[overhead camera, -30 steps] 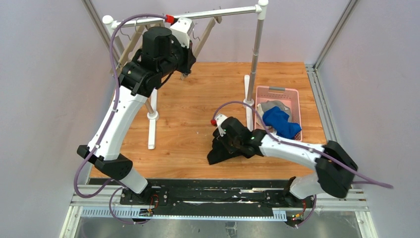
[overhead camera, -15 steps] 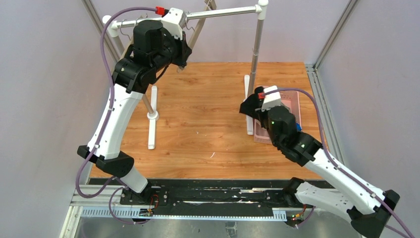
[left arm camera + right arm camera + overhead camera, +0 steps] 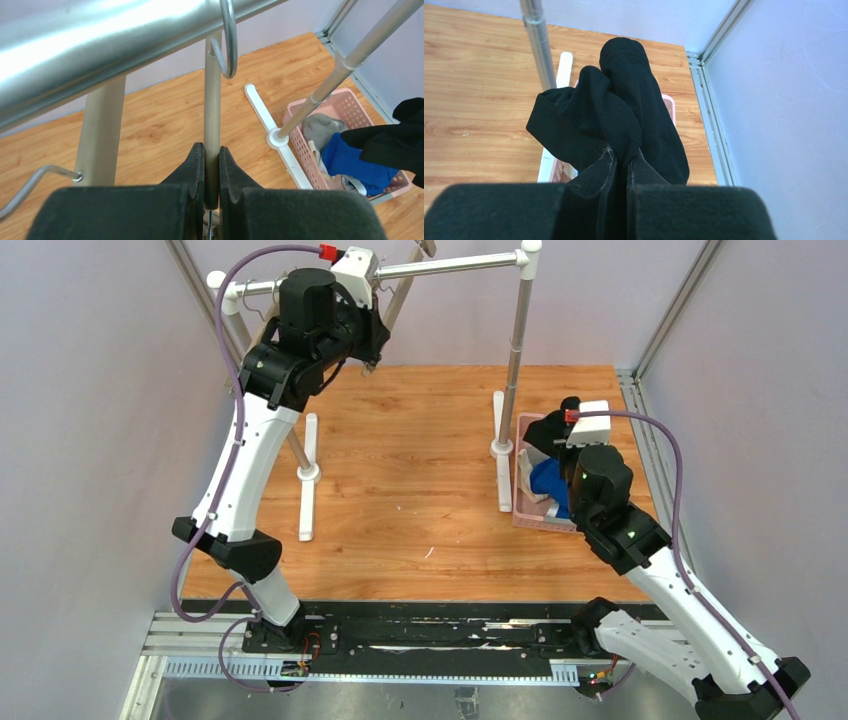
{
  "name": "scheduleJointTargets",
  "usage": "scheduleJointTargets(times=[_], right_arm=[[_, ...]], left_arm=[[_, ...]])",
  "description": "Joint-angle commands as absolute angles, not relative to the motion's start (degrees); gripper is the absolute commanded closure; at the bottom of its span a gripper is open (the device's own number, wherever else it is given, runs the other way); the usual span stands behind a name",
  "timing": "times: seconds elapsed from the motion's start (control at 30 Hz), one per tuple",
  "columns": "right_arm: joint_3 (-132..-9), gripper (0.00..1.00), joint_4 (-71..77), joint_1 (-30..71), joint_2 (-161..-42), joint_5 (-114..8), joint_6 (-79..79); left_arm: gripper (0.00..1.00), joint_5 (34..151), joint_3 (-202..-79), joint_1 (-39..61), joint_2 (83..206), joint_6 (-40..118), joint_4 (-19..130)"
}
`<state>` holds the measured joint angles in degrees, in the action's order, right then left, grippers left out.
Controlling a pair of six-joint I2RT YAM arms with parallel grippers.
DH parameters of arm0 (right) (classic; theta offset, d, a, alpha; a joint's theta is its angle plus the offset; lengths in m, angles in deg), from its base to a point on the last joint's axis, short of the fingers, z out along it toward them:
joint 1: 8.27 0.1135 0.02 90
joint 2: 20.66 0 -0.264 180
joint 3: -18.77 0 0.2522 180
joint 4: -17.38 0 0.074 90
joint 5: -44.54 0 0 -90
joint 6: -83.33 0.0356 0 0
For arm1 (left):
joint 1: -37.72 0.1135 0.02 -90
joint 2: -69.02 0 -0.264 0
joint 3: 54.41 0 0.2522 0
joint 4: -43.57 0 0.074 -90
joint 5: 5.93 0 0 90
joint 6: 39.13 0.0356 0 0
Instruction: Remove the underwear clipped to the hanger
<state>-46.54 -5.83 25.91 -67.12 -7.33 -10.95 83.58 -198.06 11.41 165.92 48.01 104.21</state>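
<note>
**Last briefs off the hanger, drop pending**

Right gripper (image 3: 621, 162) fingers were pinched tight on the black briefs (image 3: 624, 110), which hung bunched over the basket (image 3: 522, 502) at the right of the top view. Left gripper (image 3: 212, 167) was clamped on the hanger bar (image 3: 212, 115), under the rail (image 3: 100, 45) at upper left. Blue briefs (image 3: 350, 162) and grey briefs (image 3: 320, 129) lay in the basket.

My read: two done, third freed, only the release left.

The clips were out of frame. The left arm covered most of the hanger in the top view, so I couldn't confirm nothing else was clipped.
</note>
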Motion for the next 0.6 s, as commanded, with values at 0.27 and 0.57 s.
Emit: scheduleJointTargets(times=[0.27, 0.57], right_arm=[[-44.14, 1.00, -1.45, 15.77, -69.08, -12.11, -8.21], [-43.09, 0.99, 0.78, 11.10, -73.39, -16.36, -6.72]], left_arm=[[0.64, 84.16, -192.65, 12.08, 161.75, 48.18, 97.78], [0.58, 84.62, -181.21, 12.09, 151.43, 48.14, 92.89]])
